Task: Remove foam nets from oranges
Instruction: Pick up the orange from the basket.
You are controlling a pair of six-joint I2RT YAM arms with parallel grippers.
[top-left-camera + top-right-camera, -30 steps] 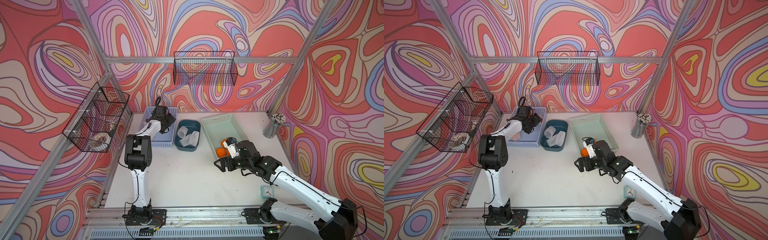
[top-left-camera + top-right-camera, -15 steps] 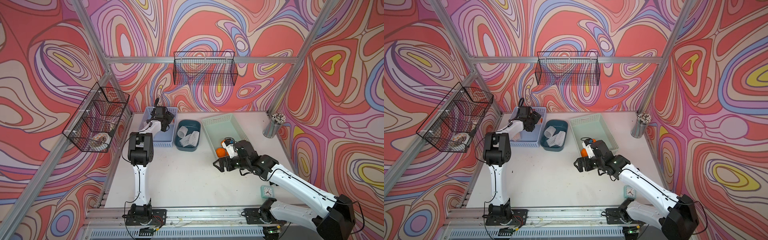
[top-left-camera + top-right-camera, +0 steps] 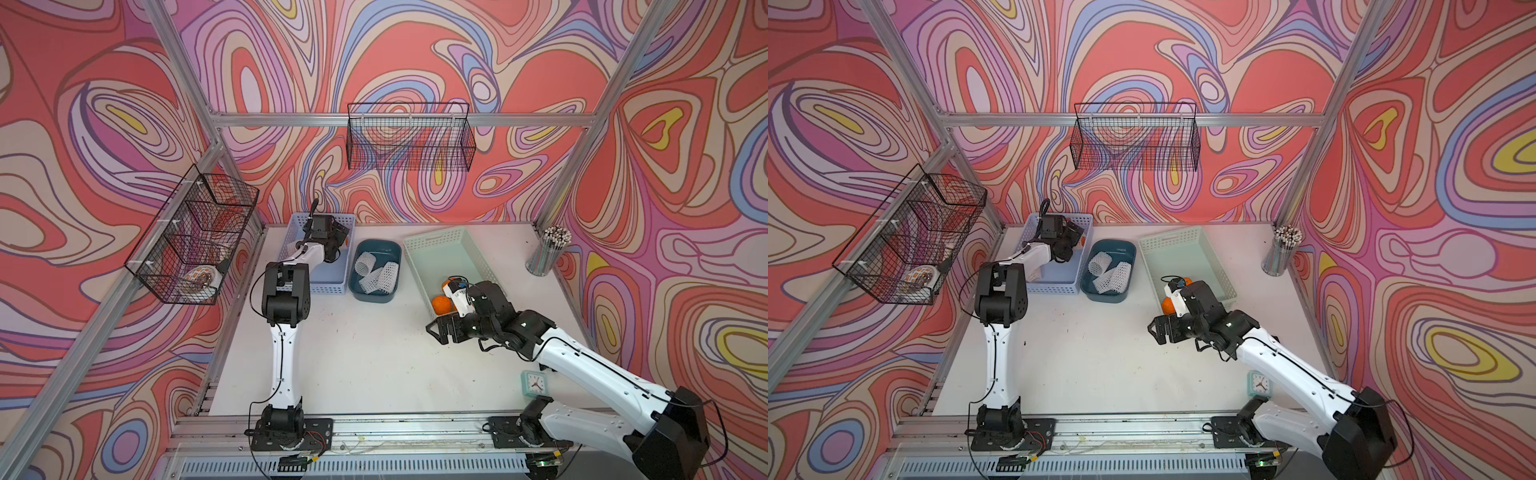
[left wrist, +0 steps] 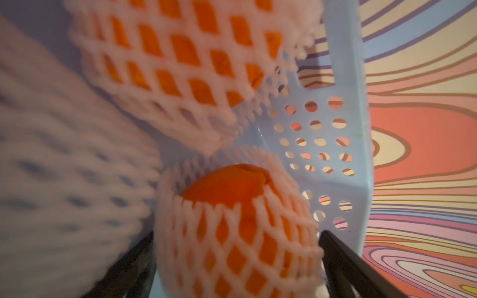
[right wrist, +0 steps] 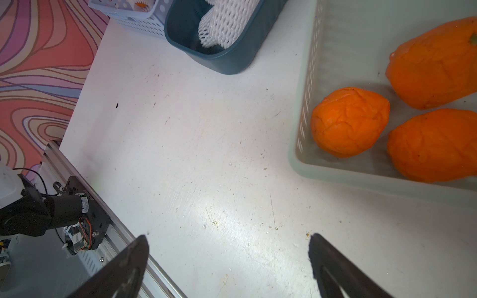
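My left gripper (image 3: pixel 338 236) (image 3: pixel 1077 237) is down inside the lavender basket (image 3: pixel 328 286). In the left wrist view it stands open around an orange in a white foam net (image 4: pixel 237 232), with one black finger (image 4: pixel 343 260) on each side of it. Another netted orange (image 4: pixel 180 64) lies just beyond, and a blurred net (image 4: pixel 64 167) lies beside it. Bare oranges (image 5: pixel 349 121) (image 3: pixel 441 304) lie in the pale green basket (image 5: pixel 304 103). Empty foam nets (image 3: pixel 376 270) (image 5: pixel 227 23) fill the teal bin. My right gripper (image 3: pixel 436 332) (image 5: pixel 228 240) hangs open over bare table by the green basket's near corner.
A small green clock (image 3: pixel 534 382) stands near the front right. A cup of pencils (image 3: pixel 548 251) is at the back right. Black wire baskets hang on the back wall (image 3: pixel 409 141) and the left wall (image 3: pixel 191 237). A metal rail (image 5: pixel 121 240) runs along the table's front.
The left arm has swung a little and carried its gripper deeper toward the back of the lavender basket. The right gripper has stayed in about the same place, still open.
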